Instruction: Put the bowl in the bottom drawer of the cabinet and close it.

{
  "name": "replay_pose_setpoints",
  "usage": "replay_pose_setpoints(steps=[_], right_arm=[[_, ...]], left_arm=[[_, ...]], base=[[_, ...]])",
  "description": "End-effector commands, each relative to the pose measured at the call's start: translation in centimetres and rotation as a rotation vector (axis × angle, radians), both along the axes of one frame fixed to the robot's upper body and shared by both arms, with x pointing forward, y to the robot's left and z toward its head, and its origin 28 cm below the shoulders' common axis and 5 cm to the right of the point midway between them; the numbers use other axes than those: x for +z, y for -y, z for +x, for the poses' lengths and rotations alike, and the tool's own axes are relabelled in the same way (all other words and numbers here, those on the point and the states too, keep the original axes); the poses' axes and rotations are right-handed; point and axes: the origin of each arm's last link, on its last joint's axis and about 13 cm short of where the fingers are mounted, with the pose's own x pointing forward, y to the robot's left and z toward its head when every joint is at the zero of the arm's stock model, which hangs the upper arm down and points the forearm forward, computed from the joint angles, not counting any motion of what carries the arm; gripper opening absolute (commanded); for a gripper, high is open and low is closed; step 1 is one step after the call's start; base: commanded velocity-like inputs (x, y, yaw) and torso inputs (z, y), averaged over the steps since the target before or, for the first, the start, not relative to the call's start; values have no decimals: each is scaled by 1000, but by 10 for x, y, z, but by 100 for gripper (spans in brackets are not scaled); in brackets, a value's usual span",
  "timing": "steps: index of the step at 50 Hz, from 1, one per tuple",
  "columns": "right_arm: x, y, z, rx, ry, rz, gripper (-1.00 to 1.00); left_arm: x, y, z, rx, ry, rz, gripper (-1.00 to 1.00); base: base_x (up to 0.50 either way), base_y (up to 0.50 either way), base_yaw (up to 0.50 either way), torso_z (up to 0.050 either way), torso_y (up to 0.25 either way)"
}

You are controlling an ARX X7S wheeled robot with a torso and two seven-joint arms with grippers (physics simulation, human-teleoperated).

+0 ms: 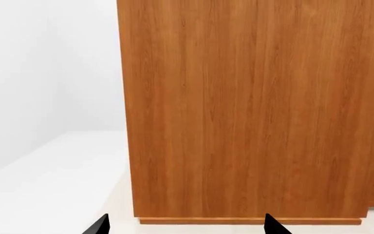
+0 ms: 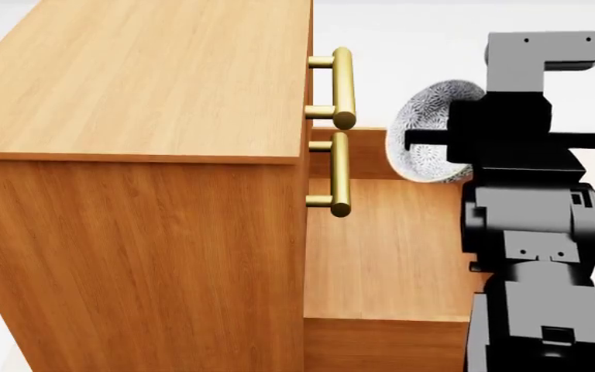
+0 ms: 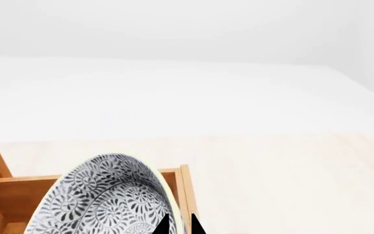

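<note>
An orange-brown wood cabinet (image 2: 137, 85) fills the left and centre of the head view, seen from above, its flat top in the upper left and its grained side below. Two brass bar handles (image 2: 341, 85) of the upper drawers stick out from its front edge at upper centre. To the right of them the bottom drawer (image 2: 380, 256) stands pulled out, its bare wooden floor filling the lower centre of the frame. The black right arm rises along the right edge, and the right gripper (image 3: 179, 225) holds the bowl (image 2: 430, 139), white with a grey-blue pattern, tipped on its side at centre right, above the far end of the open drawer. In the right wrist view the bowl (image 3: 105, 197) sits at lower left with the two dark fingertips (image 3: 164, 225) close together on its rim, so the fingers appear closed on the rim with only a thin gap between them. In the left wrist view the left gripper (image 1: 185, 225) shows two dark tips at the bottom edge, spread wide apart and holding nothing, facing the cabinet's plain side. The step in hand looks to be lowering the bowl into the drawer. To do it well, level the bowl, bring it down over the middle of the drawer floor, clear of the walls, and release only once it rests.
</note>
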Motion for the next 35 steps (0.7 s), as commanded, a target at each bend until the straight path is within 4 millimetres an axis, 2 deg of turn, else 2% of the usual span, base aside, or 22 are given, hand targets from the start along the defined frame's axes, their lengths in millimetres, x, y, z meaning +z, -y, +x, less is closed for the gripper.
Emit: replay_pose_setpoints(steps=[1, 35], right_arm=[[-3, -1, 0, 13, 9, -15, -100], [-23, -9, -2, 51, -24, -49, -100]], left_arm=[[0, 0, 0, 4, 2, 0, 100], [0, 0, 0, -1, 2, 0, 100]], base=[[0, 0, 0, 0, 0], [0, 0, 0, 0, 0]])
